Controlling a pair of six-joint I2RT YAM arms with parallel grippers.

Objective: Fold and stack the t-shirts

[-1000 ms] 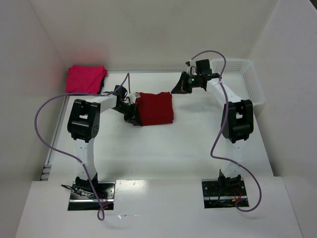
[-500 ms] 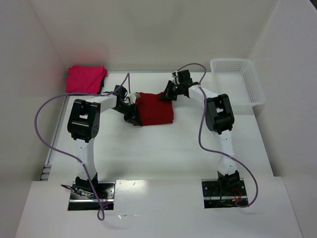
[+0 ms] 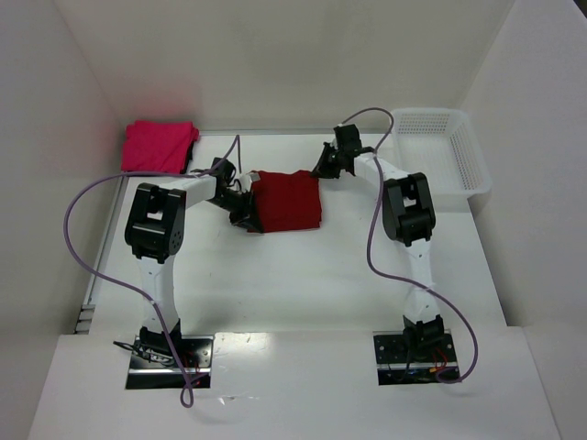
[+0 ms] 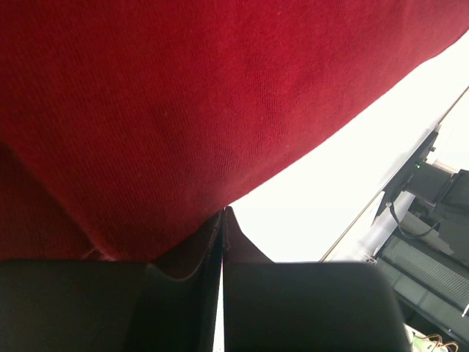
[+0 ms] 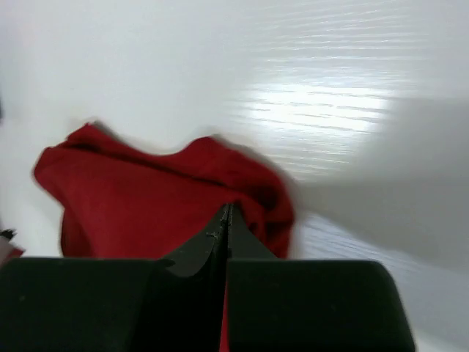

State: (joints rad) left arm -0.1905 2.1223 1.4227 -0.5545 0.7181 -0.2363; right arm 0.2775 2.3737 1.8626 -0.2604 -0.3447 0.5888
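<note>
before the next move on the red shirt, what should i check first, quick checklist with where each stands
1. Left pincer grip on the crimson t-shirt: ok, shut on its left edge.
2. Right pincer ready to grasp: not ok, it is shut, at the shirt's far right corner, and no cloth is held between its fingers.
3. Crimson t-shirt folded: ok, a compact rectangle in the top view.
4. Stacked on the magenta t-shirt: not ok, the two lie apart.
5. Top of the magenta t-shirt free: ok, nothing lies on it.
6. White mesh basket out of the way: ok, it stands to the right, apart from both shirts.
</note>
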